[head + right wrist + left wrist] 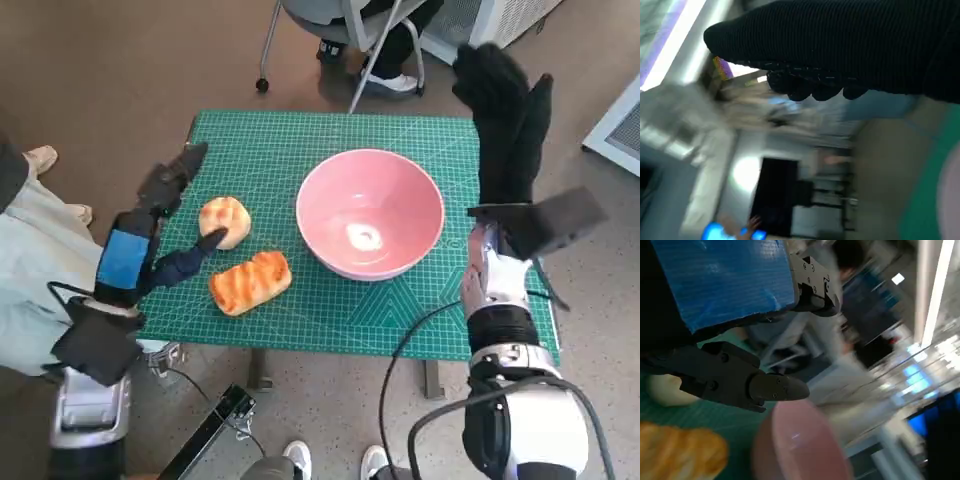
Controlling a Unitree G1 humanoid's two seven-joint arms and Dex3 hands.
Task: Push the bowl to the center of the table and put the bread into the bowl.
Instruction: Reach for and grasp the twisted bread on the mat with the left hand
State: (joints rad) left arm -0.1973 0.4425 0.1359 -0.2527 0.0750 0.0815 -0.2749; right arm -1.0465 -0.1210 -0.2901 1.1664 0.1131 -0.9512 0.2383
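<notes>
Pink bowl point(370, 213) near mid-table, both breads point(224, 220) outside; left hand point(160, 232) spread beside them, right hand point(503, 118) raised, empty.

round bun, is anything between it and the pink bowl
Nothing visible. The round bun sits on the green mat with bare mat between it and the pink bowl. The left hand is raised above the table, not touching the bun; the flat pastry lies nearer the robot, off that line.
</notes>
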